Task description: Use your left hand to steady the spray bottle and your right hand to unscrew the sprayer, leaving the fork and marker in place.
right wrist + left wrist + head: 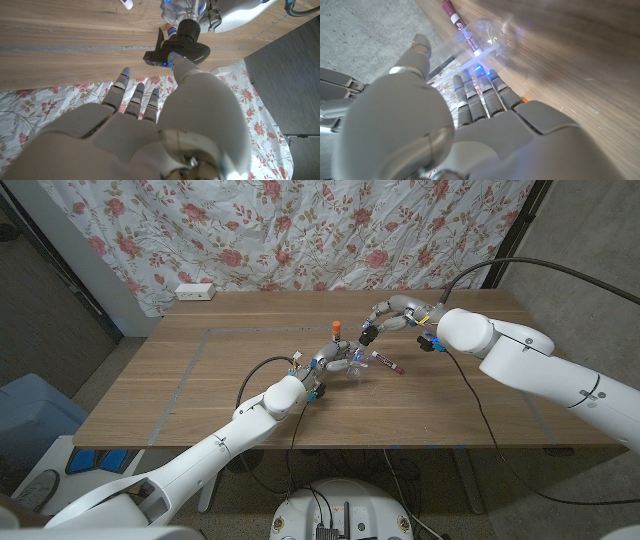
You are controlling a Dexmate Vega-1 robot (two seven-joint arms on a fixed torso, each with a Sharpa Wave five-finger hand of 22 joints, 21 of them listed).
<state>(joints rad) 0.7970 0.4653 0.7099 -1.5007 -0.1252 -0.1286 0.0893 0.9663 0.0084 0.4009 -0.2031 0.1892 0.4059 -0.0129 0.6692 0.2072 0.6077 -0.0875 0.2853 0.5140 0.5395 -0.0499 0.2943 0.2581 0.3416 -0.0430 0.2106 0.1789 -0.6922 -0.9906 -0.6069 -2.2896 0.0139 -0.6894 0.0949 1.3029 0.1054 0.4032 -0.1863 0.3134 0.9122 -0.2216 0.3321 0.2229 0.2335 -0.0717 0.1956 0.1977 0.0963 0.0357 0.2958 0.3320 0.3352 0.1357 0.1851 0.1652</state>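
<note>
1. The left hand (327,361) wraps its fingers (477,97) round the clear body of the bottle (345,362), holding it at mid-table; the left wrist view shows the fingers curled against the see-through plastic (490,37)
2. The right hand (385,318) reaches in from the far right with fingers spread; its thumb (182,65) touches the black sprayer (179,47), but whether it truly grips the sprayer I cannot tell
3. The bottle stands near the centre of the table (200,380), a little right of the middle; in the right wrist view its black sprayer sits on the neck, with the clear body beyond it and the left hand's white casing beside it
4. A small orange-topped thing (337,329) stands just far-left of the bottle; too small to name
5. The marker (388,364), dark red with a white band, lies on the table just right of the bottle, slanting toward the near right; in the left wrist view it shows through and past the clear plastic (457,22)
6. A white power strip (195,292) lies at the table's far left edge
7. A flowered cloth (300,230) hangs behind the table
</note>
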